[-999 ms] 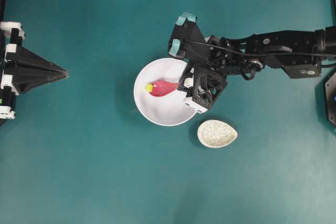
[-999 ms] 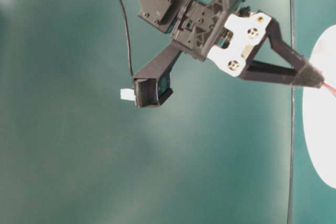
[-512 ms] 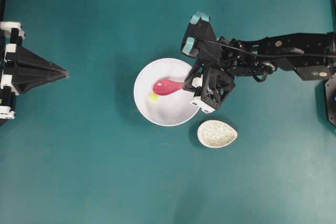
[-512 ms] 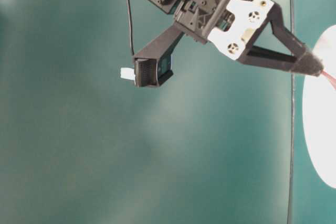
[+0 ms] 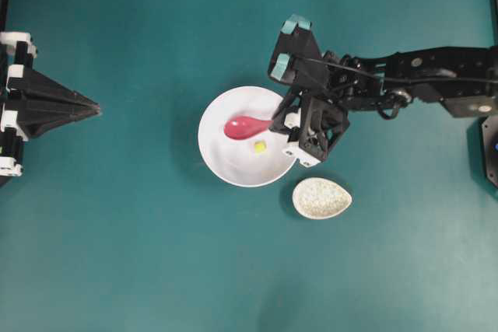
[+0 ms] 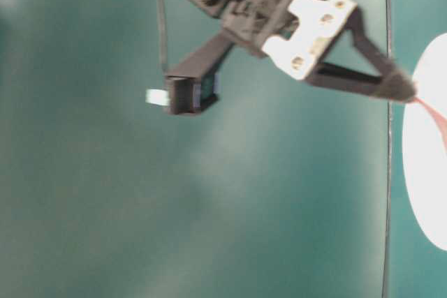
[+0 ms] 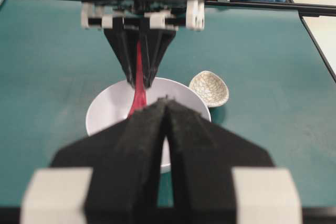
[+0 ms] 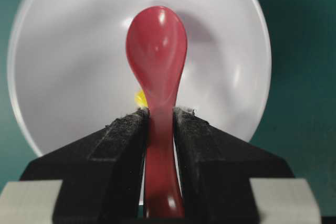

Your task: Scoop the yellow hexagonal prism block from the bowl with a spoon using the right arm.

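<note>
The right arm's gripper [image 5: 274, 121], jaws clamped on the handle of the glossy pink-red soup spoon [image 5: 245, 126], holds its empty scoop over the large white bowl [image 5: 218, 162]; the tiny yellow hexagonal block [image 5: 259, 145] lies loose at the scoop's five o'clock. A hasty sweep could nudge the block up the bowl's wall instead of under it; the left gripper [image 5: 95, 105], jaws together, waits at nine o'clock.

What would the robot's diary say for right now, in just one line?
right gripper: holding spoon | yellow block: loose in bowl, not on spoon | left gripper: shut, away
</note>
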